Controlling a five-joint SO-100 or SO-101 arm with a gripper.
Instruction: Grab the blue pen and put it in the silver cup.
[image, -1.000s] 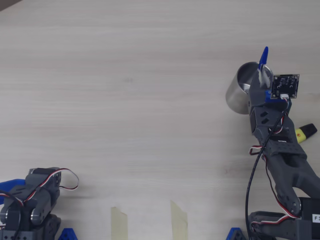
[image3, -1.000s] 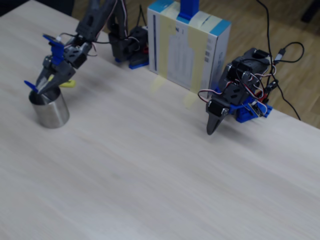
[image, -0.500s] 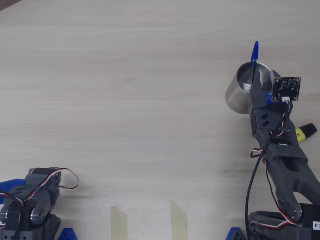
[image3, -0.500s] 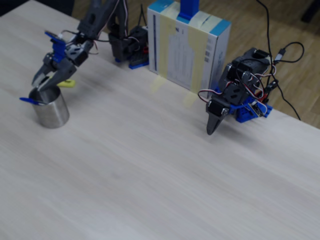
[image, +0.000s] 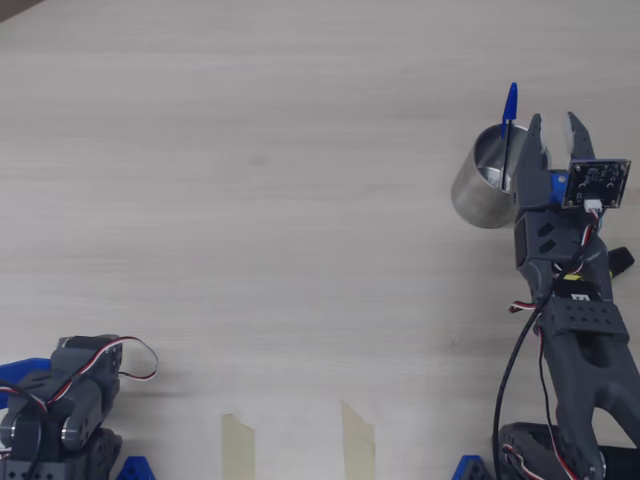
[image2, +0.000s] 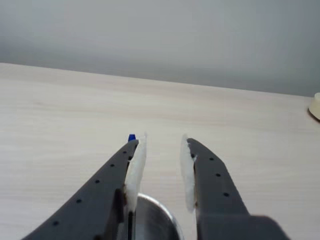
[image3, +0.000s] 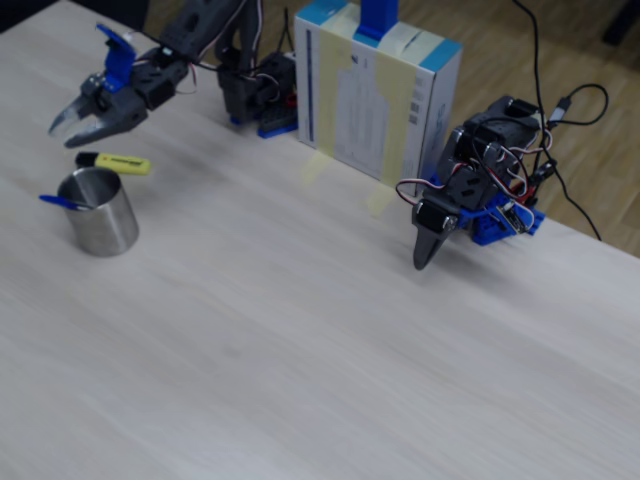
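Note:
The silver cup (image: 478, 192) stands upright on the light wooden table. The blue pen (image: 510, 110) stands in it, leaning on the rim with its blue cap sticking out. In the fixed view the pen (image3: 60, 202) pokes out over the left rim of the cup (image3: 104, 222). My gripper (image: 555, 124) is open and empty, just beside and above the cup. In the wrist view the gripper (image2: 163, 141) has its jaws apart over the cup rim (image2: 152, 212), and the pen's blue tip (image2: 131, 137) shows beside the left finger.
A yellow highlighter (image3: 116, 161) lies behind the cup, below my gripper (image3: 64, 135). A second arm (image3: 465, 195) rests folded at the right; it also shows in the overhead view (image: 65, 400). A taped box (image3: 375, 95) stands at the back. Tape strips (image: 358, 440) mark the far edge.

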